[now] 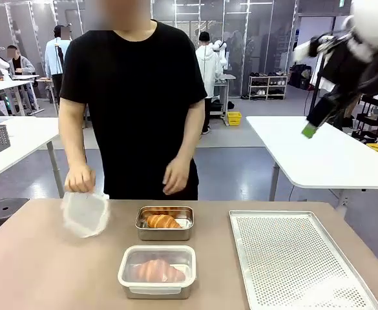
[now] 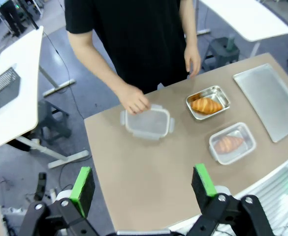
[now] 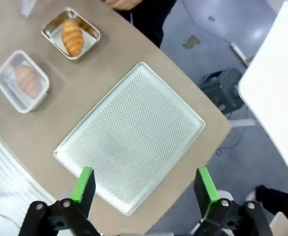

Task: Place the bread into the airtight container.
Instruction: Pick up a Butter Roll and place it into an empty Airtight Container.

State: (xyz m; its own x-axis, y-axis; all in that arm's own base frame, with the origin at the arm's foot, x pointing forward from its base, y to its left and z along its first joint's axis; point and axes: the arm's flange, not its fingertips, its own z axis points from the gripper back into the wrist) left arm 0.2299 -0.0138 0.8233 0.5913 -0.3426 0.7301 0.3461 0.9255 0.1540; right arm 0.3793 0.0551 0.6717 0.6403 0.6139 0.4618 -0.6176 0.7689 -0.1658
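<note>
The croissant [image 1: 163, 221] lying in the open metal tin [image 1: 166, 223] looks light, soft and flaky; I judge that it will crush or shed crust under a hard squeeze, and that its glazed surface may be a little slippery. The safest hold seems to be across its thick middle, from above, with gentle pressure, since the tapered ends would likely tear.

A second croissant [image 1: 157, 270] sits in the lidded container [image 1: 157, 272], just nearer the robot than the tin. The person's hand [image 2: 135, 103] holds a clear plastic lid [image 2: 147, 121] by its edge, tilted up off the tabletop [image 1: 46, 271], to the side of both.

The left gripper [image 2: 146, 183] hangs high with its jaws spread wide and nothing between them; the tin lies well ahead of it and off to one side, far below. The right gripper [image 3: 146, 186] is likewise spread and empty, poised over the near edge of the perforated tray [image 3: 134, 142], with the tin well apart beyond the tray's far corner.
</note>
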